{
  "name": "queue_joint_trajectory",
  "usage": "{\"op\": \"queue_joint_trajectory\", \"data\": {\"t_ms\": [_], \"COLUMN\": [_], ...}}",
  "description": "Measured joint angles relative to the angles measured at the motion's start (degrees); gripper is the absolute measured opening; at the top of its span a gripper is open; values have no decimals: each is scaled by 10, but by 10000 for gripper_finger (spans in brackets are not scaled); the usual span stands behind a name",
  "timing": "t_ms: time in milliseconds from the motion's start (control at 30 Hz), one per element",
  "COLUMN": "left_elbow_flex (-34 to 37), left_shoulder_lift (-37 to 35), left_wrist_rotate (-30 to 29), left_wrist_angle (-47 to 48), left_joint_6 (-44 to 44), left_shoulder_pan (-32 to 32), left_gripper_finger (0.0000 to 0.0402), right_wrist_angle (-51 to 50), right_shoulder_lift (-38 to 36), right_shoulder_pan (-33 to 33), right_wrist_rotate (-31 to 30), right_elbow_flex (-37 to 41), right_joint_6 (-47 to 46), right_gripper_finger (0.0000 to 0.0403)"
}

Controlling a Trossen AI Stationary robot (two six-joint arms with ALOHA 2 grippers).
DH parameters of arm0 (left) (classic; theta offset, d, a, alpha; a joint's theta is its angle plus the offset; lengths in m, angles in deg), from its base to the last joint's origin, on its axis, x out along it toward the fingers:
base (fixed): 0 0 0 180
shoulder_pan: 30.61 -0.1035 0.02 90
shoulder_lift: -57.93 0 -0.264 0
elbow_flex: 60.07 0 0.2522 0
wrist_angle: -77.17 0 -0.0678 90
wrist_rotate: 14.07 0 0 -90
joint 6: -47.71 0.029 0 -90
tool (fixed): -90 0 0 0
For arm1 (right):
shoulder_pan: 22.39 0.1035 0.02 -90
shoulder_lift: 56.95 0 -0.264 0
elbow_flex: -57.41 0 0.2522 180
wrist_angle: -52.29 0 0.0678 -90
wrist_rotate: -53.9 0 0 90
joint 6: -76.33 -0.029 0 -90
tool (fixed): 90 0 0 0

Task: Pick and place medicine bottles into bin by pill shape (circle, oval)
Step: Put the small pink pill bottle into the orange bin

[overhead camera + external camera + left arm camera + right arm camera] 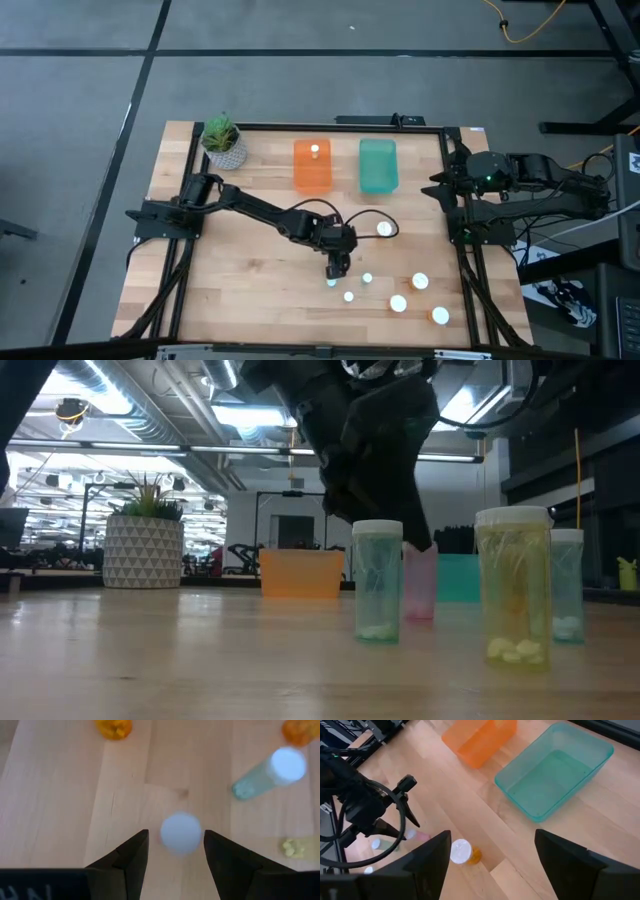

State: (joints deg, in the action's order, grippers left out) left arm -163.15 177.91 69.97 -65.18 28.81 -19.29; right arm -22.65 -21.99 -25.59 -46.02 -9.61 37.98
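From above, the left gripper (337, 268) hides a bottle; its wrist view shows the white cap (181, 832) between parted jaws, not clamped. The right gripper (490, 865) waits open near the teal bin (555, 775).

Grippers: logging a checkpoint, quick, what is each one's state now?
Left gripper: open, fingers either side of a white-capped bottle, not gripping.
Right gripper: open, empty, parked at the table's right edge.
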Motion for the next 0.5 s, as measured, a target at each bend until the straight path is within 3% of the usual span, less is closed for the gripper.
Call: {"op": "queue_joint_trajectory", "data": {"t_ms": [500], "left_elbow_flex": [0], "left_shoulder_lift": [0], "left_wrist_rotate": [3], "left_wrist_angle": [-6], "left_joint_6": [4], "left_shoulder_pan": [1], "left_gripper_finger": [184], "right_wrist_angle": [0], "right_shoulder_lift": [0], "right_shoulder_pan": [0], "right_wrist_rotate": [0], "right_elbow_flex": [0], "right_joint_6": [0], "right_gripper_finger": [289]}}
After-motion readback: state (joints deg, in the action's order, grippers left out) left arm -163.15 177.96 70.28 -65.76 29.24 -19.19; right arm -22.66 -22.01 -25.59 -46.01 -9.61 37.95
